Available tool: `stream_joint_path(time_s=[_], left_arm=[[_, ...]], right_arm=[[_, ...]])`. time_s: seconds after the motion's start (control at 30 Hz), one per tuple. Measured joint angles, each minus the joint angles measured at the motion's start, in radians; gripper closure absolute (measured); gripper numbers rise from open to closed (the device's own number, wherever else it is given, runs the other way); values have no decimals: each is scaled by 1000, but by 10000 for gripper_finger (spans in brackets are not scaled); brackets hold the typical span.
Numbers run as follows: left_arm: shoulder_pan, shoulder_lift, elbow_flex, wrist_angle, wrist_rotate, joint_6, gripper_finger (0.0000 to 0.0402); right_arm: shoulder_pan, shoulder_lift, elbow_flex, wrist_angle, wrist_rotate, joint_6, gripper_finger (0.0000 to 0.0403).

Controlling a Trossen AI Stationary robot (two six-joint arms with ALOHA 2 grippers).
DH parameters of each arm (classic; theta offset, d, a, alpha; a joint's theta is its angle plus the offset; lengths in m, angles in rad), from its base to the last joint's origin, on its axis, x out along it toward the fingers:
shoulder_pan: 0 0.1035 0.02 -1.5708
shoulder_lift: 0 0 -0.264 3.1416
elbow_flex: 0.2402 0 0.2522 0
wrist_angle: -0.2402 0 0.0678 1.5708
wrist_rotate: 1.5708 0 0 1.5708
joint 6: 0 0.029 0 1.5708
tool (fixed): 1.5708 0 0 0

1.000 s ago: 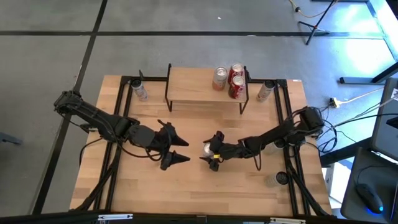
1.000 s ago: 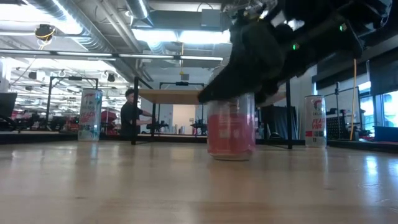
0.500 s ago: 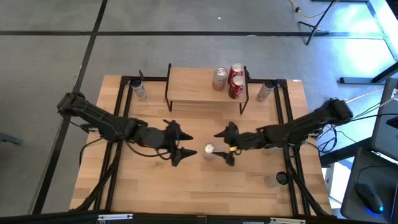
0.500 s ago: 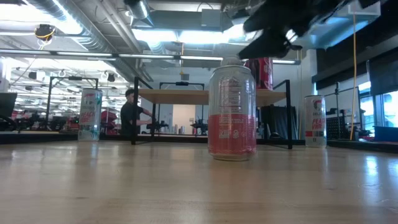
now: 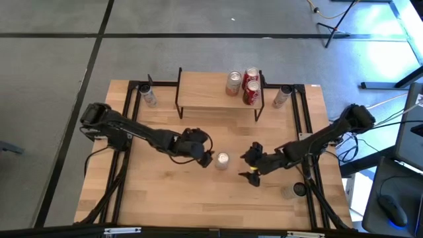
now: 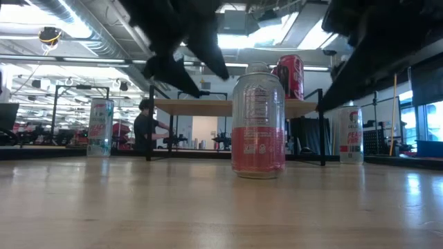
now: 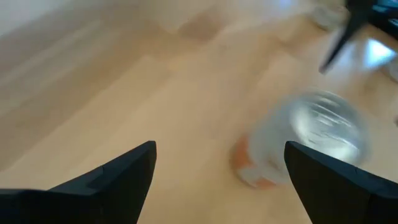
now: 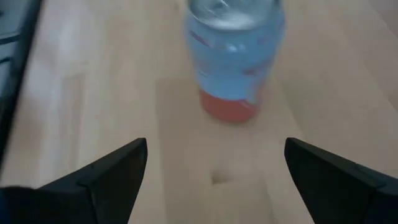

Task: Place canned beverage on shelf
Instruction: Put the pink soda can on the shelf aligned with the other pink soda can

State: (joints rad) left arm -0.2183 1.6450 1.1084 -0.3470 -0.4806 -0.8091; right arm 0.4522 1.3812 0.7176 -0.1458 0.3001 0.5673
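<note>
A: From above, we see the silver-and-pink can (image 5: pixel 222 159) standing upright on the pale wooden tabletop (image 5: pixel 165 192), about mid-table, well apart from the shelf (image 5: pixel 205 90). That shelf is a flat rectangular wooden top on thin black legs, with 3 cans (image 5: pixel 243 84) clustered at its right end.

B: We put the left gripper (image 5: pixel 203 157) just beside the can on its left. The right gripper (image 5: pixel 252 166) sits to the can's right, clearly apart, its 2 pointed fingers spread. Neither one holds anything.

A: At table height, the can (image 6: pixel 258 122) is a smooth cylinder, silver above and pink below, on the glossy wood. Behind it we see the shelf (image 6: pixel 208 107) with a red can (image 6: pixel 291 76) on top. 2 slim white cans (image 6: pixel 100 127) (image 6: pixel 351 134) stand far back at either side. A person (image 6: pixel 145 126) stands in the room beyond.

B: In the left wrist view, the left arm's dark, wedge-shaped fingers (image 7: pixel 112 174) stand wide apart. The can (image 7: pixel 311 134) is blurred ahead of them, its round lid showing.

A: In the right wrist view, the right arm's fingers (image 8: pixel 109 171) are likewise spread wide, and the can (image 8: pixel 233 59) stands ahead, untouched.
</note>
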Motion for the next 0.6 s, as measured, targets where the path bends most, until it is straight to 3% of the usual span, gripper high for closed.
stream_joint_path(time_s=[0.17,0.33,0.6], left_arm=[[37,78,0,18,10,3,54],[47,138,0,66,91,4,54],[-27,143,0,89,188,30,54]], right_arm=[[-16,82,-17,130,65,4,36],[-60,157,-17,228,51,4,36],[-135,162,-17,152,30,-42,36]])
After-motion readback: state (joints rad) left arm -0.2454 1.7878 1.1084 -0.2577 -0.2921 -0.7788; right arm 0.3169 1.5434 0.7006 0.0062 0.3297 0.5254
